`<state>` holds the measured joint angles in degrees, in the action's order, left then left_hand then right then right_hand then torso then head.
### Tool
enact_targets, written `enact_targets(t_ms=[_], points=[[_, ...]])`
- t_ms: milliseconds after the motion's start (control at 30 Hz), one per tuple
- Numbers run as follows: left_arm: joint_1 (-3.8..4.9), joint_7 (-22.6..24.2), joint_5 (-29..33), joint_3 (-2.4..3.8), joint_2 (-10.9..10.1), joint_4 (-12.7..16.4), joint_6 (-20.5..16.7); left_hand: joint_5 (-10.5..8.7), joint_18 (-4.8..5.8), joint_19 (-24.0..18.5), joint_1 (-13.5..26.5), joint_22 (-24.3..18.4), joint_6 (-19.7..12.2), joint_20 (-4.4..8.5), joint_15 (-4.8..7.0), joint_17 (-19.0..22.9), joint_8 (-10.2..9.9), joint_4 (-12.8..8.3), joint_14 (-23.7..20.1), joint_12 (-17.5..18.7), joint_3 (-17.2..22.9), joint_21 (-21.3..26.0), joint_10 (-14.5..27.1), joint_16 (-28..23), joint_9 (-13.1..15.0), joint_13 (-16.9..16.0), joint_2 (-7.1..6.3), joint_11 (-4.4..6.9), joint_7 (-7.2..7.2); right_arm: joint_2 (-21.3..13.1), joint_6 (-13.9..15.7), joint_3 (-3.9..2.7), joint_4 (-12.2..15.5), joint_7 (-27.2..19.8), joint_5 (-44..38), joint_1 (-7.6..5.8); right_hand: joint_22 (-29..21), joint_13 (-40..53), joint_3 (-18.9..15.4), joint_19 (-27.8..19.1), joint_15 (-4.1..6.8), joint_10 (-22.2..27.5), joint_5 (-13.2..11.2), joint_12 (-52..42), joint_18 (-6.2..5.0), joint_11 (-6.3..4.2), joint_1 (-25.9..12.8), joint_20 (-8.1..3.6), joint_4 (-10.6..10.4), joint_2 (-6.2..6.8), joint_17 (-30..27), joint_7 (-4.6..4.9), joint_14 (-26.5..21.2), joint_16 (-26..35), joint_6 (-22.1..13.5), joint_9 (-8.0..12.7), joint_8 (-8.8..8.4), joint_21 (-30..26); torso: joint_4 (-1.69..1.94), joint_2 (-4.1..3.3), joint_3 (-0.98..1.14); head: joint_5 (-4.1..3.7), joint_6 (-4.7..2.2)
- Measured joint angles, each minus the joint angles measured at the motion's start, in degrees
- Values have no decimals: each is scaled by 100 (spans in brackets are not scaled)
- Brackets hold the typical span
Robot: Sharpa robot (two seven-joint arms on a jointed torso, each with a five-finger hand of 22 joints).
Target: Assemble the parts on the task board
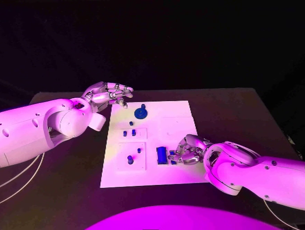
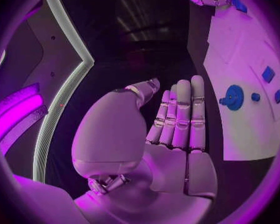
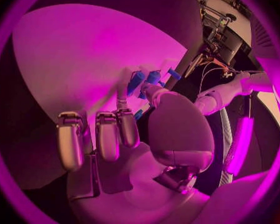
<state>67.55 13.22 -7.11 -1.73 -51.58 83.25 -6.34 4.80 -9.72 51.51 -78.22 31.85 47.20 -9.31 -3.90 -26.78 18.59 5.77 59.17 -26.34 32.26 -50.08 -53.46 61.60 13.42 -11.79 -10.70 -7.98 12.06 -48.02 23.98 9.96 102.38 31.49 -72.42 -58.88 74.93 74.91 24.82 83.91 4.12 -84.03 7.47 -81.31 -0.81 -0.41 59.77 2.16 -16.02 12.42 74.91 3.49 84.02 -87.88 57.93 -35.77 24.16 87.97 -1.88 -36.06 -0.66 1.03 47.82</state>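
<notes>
The white task board (image 1: 173, 122) lies flat in the middle of my black table (image 1: 263, 115), its small blue parts scattered along its left half: a round blue disc (image 1: 141, 113) near the far edge, two small blue blocks (image 1: 129, 133) at mid-board, a blue peg (image 1: 130, 159) in a recessed panel nearer me, and a long blue bar (image 1: 162, 155) just beside my right hand (image 1: 188, 151). That hand hovers over the board's near right part, fingers curled down; whether they pinch anything I cannot tell from the head view. The right wrist view shows blue pegs (image 3: 146, 79) at the thumb's tip, but the contact is hidden. My left hand (image 1: 108, 94) hovers off the board's far left corner, holding nothing; the left wrist view shows its fingers (image 2: 180, 114) straight and side by side, the disc and blocks beyond them. The room behind the table is dark.
</notes>
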Motion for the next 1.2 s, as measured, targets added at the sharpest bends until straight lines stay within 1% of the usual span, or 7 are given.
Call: enact_targets(t_ms=[33, 133, 233, 533, 700, 967, 1200], points=[[0, -1, 0, 0, 0, -1, 0, 0, 0, 0, 0, 0, 0, 0, 0, 0, 0, 0, 0, 0, 0, 0, 0, 0, 0, 0, 0, 0, 0, -2, 0, 0, 3, -2, -2, 0, 0, 0, -91, 0, 0, 0, -13, 0, 0, 0, -13, 0, -26, -13, 0, 0, 0, 0, 0, 2, 0, 0, 0, 0, -1, 0, 0], [0, -3, 0, 0, -2, -1, 1, 0, 0, 0, 0, 0, 0, 0, 0, 0, 0, 0, 0, 0, 0, 0, 0, 0, 0, 0, 0, 0, 0, -17, -1, 0, 23, -10, -8, 0, 0, 0, -341, 0, 0, 0, 521, 0, 0, 0, -75, 0, -43, 1, 0, 2, 0, 0, -2, 2, 0, 0, 0, 0, -1, 0, 1], [0, -5, 0, 0, -4, -2, 2, 0, 0, 0, 0, 0, 0, 0, 0, 0, 0, 0, 0, 0, 0, 0, 0, 0, 0, 0, 0, 0, 0, -52, -1, 1, 66, -20, -12, 2, -1, 0, -421, 0, 0, 0, 617, 0, 0, 0, -76, 0, -56, 2, 0, 4, 0, 0, -4, -4, -1, 0, 1, 0, -2, 4, 3], [0, -9, 0, 0, -13, -2, 5, 0, 0, 0, 0, -5, 0, 0, 0, -1, 0, 0, 0, 0, 0, 0, 0, 0, 0, 0, 0, 0, 0, -296, -11, 1, 246, -161, -10, 5, -1, 0, -576, 0, 0, 0, 503, 0, 0, 0, -137, 0, 5, -4, -1, 4, 0, 0, -4, -11, -1, 0, 2, 2, -2, 18, 4], [0, -10, 0, 0, -17, -1, 5, 0, 0, 0, 0, -4, 0, 0, 0, -1, 0, 0, 0, 0, 0, 0, 0, 0, 0, 0, 0, 0, 0, -388, -106, 1, 273, -275, 16, 10, -1, 0, -663, 0, 0, 0, 382, 0, 0, 0, 238, 0, 91, 22, -1, 3, 0, 0, -4, -10, -1, 0, 2, 2, -2, 26, 2], [0, -14, -1, 0, -15, -1, 7, 0, 0, 0, 0, -4, 0, 0, 0, -1, 0, 0, 0, 0, 0, 0, 0, 0, 0, 0, 0, 0, 0, -399, -231, 1, 221, -378, 42, 27, -2, 0, -695, 0, 0, 0, 349, 0, 0, 0, 361, 0, 93, -22, 4, 4, 0, 0, -4, -10, -1, 0, -1, 2, 0, 31, -10], [0, -17, -2, 0, -16, -2, 9, 0, 0, -1, 0, -4, 0, 0, 0, -1, 0, 0, 0, 0, 0, 0, 0, 0, 0, 0, 0, 0, 0, -291, -309, 0, 72, -406, 53, 38, -2, 0, -695, 0, 0, 0, 303, 0, 0, 0, 419, 0, 93, -35, 4, 3, 0, 0, -4, -17, 1, 0, 3, -3, 1, 31, -10]])
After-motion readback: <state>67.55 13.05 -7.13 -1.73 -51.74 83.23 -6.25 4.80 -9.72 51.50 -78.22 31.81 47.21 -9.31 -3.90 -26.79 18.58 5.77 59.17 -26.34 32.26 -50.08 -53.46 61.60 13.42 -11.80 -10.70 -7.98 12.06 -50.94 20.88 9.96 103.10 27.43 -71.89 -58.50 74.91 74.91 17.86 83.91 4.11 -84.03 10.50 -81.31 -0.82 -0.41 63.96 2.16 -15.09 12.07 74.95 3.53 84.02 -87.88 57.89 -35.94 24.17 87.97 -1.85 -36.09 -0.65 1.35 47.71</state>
